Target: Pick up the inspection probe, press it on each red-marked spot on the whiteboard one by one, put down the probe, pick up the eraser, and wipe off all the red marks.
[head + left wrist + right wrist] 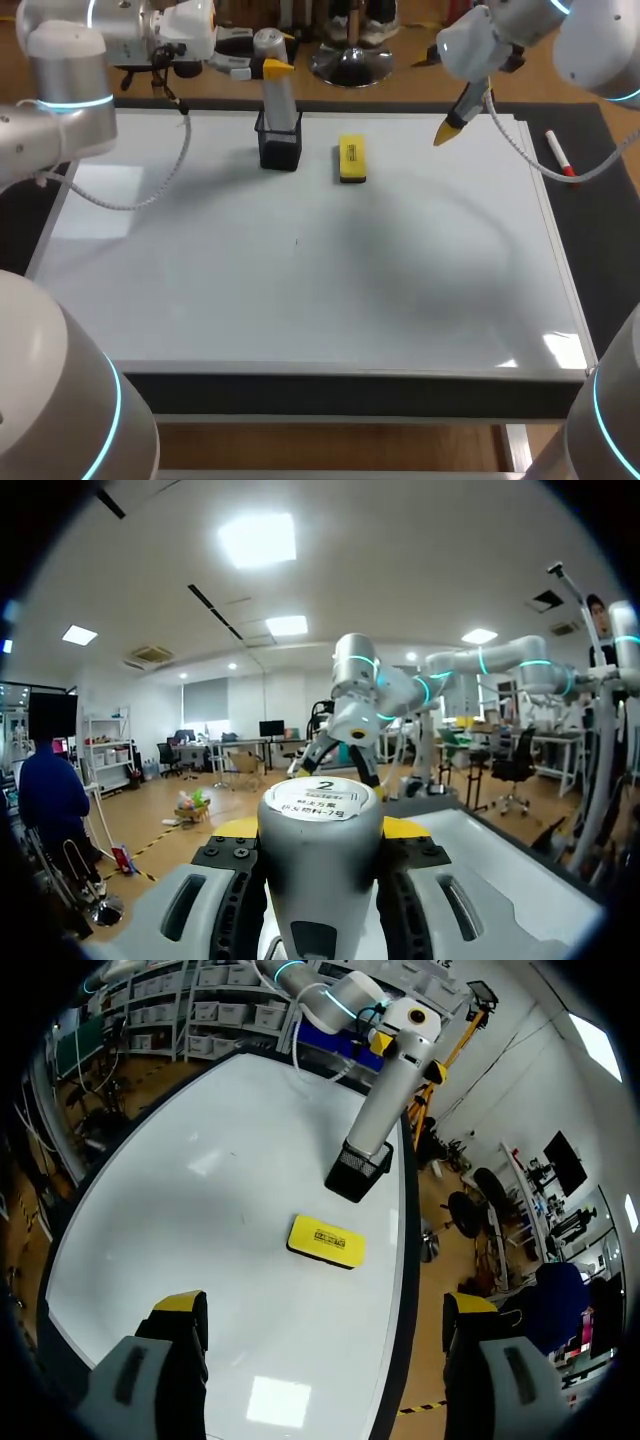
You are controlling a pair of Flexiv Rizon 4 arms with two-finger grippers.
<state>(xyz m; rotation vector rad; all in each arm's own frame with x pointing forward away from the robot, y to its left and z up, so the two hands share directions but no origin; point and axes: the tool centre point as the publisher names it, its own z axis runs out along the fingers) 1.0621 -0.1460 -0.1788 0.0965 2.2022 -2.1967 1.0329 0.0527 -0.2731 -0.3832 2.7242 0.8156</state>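
Note:
The grey cylindrical inspection probe (276,95) stands upright in a black mesh holder (279,148) at the back of the whiteboard (300,290). My left gripper (272,68) is shut on the probe's top; in the left wrist view the probe (320,850) fills the gap between the fingers of that gripper (320,830). The yellow eraser (352,159) lies flat just right of the holder. My right gripper (447,130) hangs open above the board's back right, holding nothing. In the right wrist view the eraser (326,1241) lies ahead of the right gripper (325,1310), with the probe (385,1100) and holder (358,1172) beyond. I see no red marks on the board.
A red-capped marker (558,153) lies on the black mat to the right of the board. The board carries only a tiny dark speck (296,241) near its middle. The left arm's cable (150,190) droops over the board's back left corner.

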